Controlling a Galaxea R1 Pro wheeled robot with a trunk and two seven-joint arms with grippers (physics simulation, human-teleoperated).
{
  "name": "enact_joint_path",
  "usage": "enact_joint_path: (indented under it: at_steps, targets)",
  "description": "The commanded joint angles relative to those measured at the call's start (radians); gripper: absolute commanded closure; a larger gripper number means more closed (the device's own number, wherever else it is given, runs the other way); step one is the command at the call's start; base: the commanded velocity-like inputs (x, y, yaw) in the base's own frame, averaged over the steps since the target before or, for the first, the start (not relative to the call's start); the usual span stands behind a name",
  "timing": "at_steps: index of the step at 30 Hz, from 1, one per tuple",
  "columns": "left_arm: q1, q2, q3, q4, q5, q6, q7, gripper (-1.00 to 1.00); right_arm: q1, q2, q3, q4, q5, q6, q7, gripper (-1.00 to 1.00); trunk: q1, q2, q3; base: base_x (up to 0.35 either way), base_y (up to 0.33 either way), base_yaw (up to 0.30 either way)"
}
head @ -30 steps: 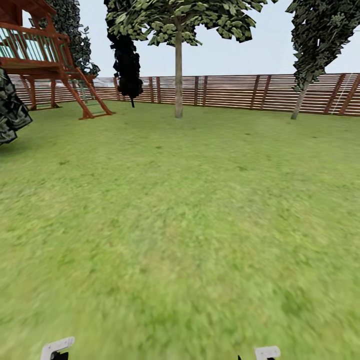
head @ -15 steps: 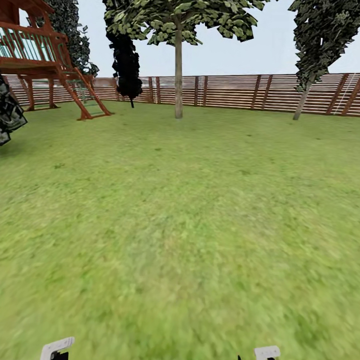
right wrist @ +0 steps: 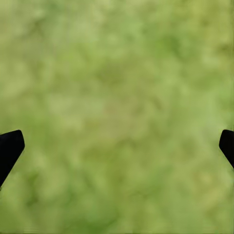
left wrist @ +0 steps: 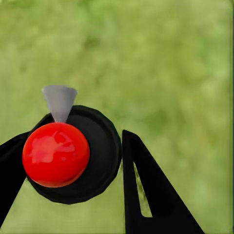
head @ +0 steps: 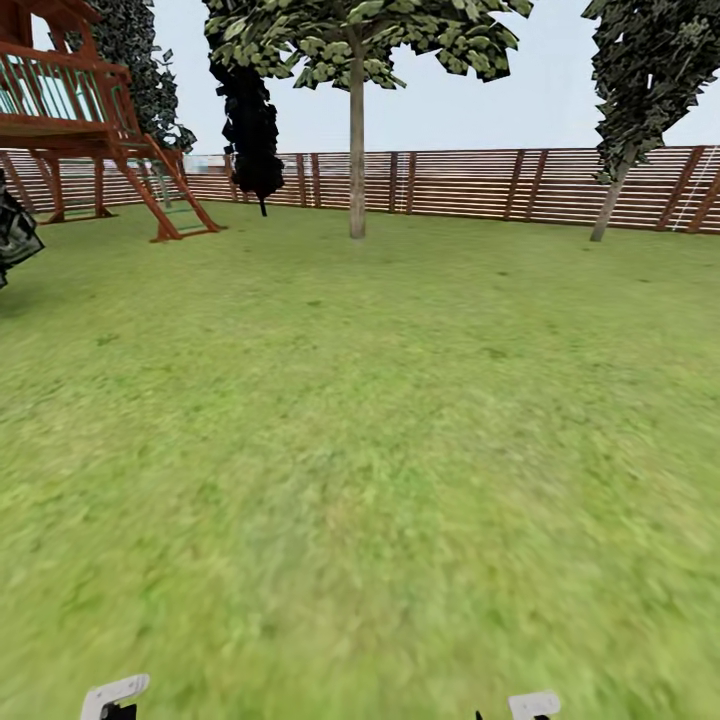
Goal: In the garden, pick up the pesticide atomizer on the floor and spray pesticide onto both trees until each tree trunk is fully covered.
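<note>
Your left gripper (left wrist: 73, 161) squeezes the red-topped atomizer (left wrist: 56, 153), your right gripper (right wrist: 117, 146) is wide open and empty over grass (head: 360, 450).

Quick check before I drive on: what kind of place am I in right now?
A fenced back garden, by the look of it: a grass lawn all around, a brown slatted wooden fence along the far side, a wooden playhouse on stilts, and a pale-trunked tree ahead.

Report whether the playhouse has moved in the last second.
No. The playhouse slides left in the picture while the right tree slides right and the middle tree stays centred, so the camera is advancing, not the playhouse.
</note>
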Motion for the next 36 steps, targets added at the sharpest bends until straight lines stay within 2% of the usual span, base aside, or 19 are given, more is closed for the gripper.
enact_joint_path:
  at_steps: [1,36]
  targets:
    - [0.0,0.0,0.0,0.0,0.0,0.0,0.0,1.0,0.0,0.0,0.0,0.0,0.0,0.0,0.0,-1.0,0.0,0.0,0.0,0.341,0.0,0.0]
    - [0.0,0.0,0.0,0.0,0.0,0.0,0.0,1.0,0.0,0.0,0.0,0.0,0.0,0.0,0.0,-1.0,0.0,0.0,0.0,0.341,0.0,0.0]
